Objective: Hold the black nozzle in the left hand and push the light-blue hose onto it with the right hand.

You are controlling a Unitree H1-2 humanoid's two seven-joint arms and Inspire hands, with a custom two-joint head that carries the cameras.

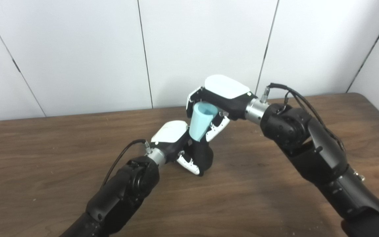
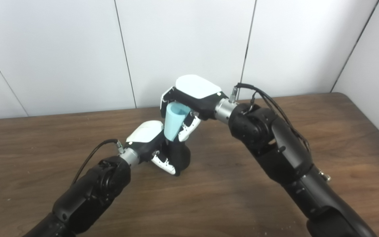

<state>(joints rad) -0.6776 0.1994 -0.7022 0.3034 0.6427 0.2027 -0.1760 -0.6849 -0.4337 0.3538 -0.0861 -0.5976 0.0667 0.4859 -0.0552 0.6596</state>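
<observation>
Two black robot arms rise from the bottom edge of the frame over a dark wooden counter (image 1: pixel 44 184). Just left of centre, the left hand (image 1: pixel 179 148) is wrapped around a black nozzle (image 1: pixel 203 156), whose lower end sits at or just above the counter. Directly above it, at mid-frame, the right hand (image 1: pixel 217 102) is clasped around a light-blue hose (image 1: pixel 200 122), open end up, narrower lower end meeting the nozzle's top. White wall panels (image 1: pixel 84 49) fill the upper half of the frame.
</observation>
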